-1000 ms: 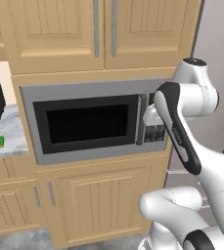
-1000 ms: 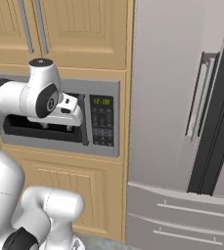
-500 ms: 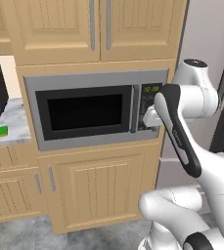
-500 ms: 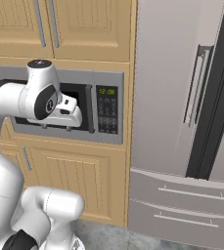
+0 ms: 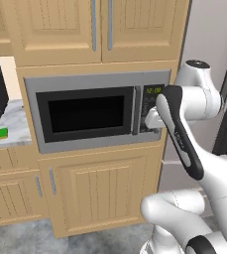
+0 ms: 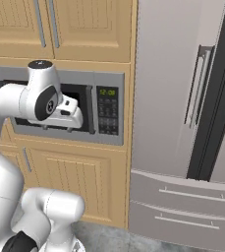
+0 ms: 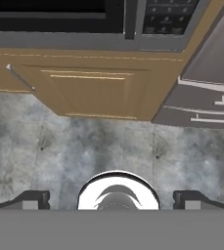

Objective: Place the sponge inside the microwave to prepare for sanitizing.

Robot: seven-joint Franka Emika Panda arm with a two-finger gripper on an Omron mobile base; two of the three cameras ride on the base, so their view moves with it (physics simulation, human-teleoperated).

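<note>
The gripper [image 7: 111, 200] hangs open and empty before the closed microwave [image 5: 92, 116]; the sponge [image 5: 2, 133], probably flat, lies on the counter [image 5: 16, 130].

Brightness: even, diffuse light is seen throughout; no single source can be told.
Shadows: faint.
Glare: a soft sheen is seen on the arm [image 5: 184, 144].
Sharpness: mild softness and pixelation are seen in all views.
Edges: no distortion is noticed.

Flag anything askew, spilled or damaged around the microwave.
Nothing stands out. The microwave sits square in its cabinet with the door shut, and the sponge lies flat on the counter to its left.
</note>
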